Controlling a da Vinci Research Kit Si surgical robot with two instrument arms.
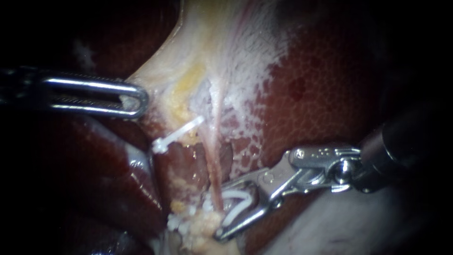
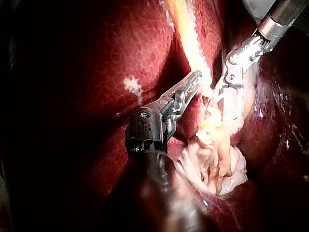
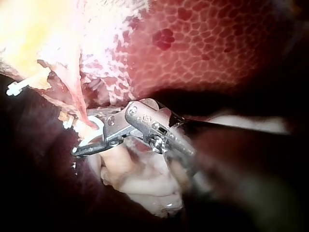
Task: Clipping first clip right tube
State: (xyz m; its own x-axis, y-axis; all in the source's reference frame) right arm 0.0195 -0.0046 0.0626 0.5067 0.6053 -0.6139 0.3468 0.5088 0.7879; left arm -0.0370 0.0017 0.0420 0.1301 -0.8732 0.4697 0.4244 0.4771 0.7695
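Right tube (image 1: 215, 163): soft, tears easily; clip its low end.
Your right instrument (image 1: 225, 211): jaws hold clip (image 1: 238, 200) around tube.
Your left instrument (image 1: 137, 99): jaws pinch tissue (image 1: 155, 80) beside tube.

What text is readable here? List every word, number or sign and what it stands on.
Right instrument: small marks on its metal wrist, too small to read.
Left instrument: small marks on its dark wrist, too blurred to read.
Liver, pale tissue, tube, set white clip, clip in the right jaws: no text.
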